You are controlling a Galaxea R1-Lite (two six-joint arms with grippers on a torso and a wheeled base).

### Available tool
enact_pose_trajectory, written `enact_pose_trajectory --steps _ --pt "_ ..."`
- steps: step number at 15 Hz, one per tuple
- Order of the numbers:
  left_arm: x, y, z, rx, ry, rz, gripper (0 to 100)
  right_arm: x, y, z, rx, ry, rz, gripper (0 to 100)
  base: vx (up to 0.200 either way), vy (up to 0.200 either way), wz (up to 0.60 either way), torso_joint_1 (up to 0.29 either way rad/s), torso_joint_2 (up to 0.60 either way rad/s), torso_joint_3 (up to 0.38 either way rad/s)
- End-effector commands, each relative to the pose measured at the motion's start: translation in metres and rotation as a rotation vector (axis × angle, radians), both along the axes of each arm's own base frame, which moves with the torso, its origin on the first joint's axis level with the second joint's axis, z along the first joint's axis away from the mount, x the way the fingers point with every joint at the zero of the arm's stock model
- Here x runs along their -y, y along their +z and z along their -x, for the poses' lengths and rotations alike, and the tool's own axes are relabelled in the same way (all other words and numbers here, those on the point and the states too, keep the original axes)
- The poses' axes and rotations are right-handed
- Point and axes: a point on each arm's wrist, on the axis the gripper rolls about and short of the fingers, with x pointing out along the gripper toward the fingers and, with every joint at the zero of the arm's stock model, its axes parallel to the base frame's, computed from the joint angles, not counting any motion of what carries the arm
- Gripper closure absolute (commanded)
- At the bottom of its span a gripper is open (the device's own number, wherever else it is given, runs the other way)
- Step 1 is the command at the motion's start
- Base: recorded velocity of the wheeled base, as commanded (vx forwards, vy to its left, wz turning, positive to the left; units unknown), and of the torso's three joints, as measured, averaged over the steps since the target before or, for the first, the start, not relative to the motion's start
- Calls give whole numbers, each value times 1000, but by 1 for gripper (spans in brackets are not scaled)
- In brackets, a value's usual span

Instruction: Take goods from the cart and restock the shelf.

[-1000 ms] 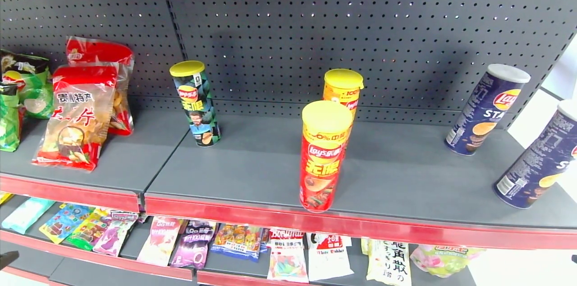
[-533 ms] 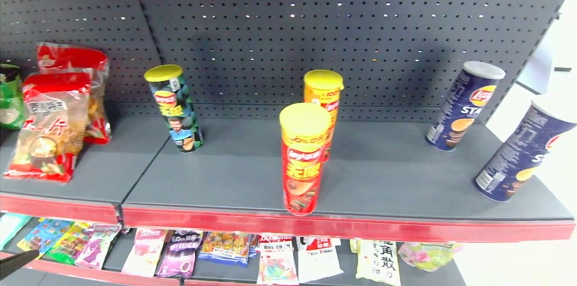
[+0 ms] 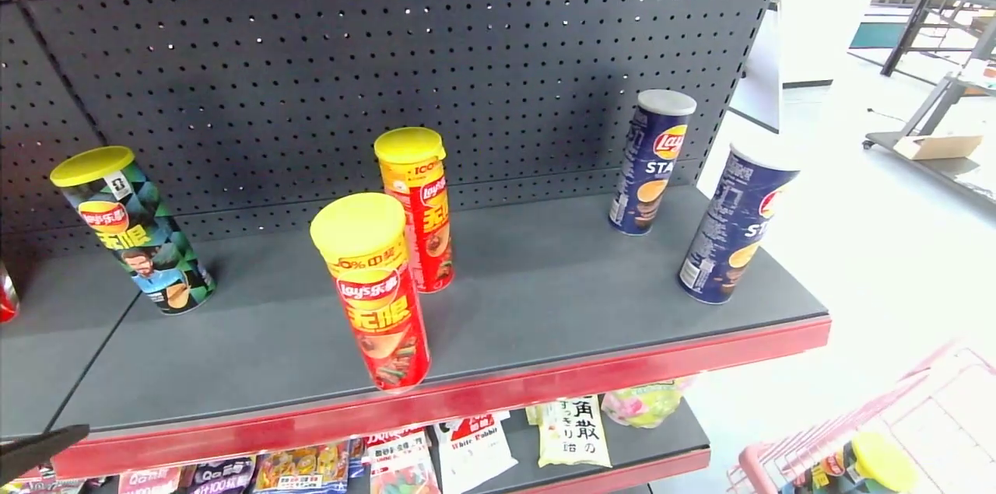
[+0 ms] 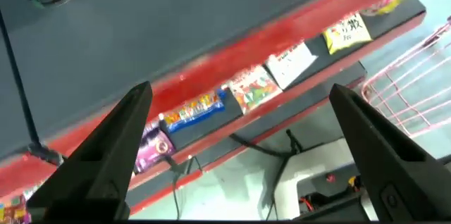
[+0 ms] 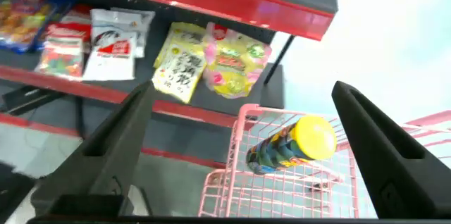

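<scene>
Standing cans [image 3: 381, 292] are shown on the shelf [image 3: 545, 284] in the head view; a yellow-lidded can [image 5: 292, 144] lying in the pink cart [image 5: 236, 139] is shown in the right wrist view. The left end effector [image 4: 241, 89] and right end effector [image 5: 241, 86] are spread open, empty.

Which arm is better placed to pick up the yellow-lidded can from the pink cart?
Right. The right end effector is open, with the can in the pink cart just ahead of it; the cart sits on the robot's right. The left end effector faces the shelf edge.
</scene>
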Motion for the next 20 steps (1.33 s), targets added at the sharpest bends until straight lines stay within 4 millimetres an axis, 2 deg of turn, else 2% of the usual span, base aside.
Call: enact_pose_trajectory --steps 1,2,4,6,8,15,20 --pt "4 -3 -25 -59 -23 -11 0 4 -9 8 53 -33 0 0 0 0 0 0 0 0" --pt "6 -4 -47 -65 -10 -18 0 5 -12 11 82 -62 -6 0 0 0 0 0 0 0" --pt "9 -10 -74 -82 67 -33 0 7 -12 18 135 -101 -27 0 0 0 0 0 0 0" --pt "28 -16 -103 -91 160 21 0 7 -14 22 167 -178 -31 0 0 0 0 0 0 0" --pt "46 -22 -123 -95 237 64 0 6 -19 23 167 -197 -32 0 0 0 0 0 0 0" --pt "62 -36 -138 -178 203 24 0 5 -31 19 120 -194 -40 0 0 0 0 0 0 0" --pt "73 -30 -161 -159 191 34 0 5 -31 19 107 -196 -45 0 0 0 0 0 0 0"
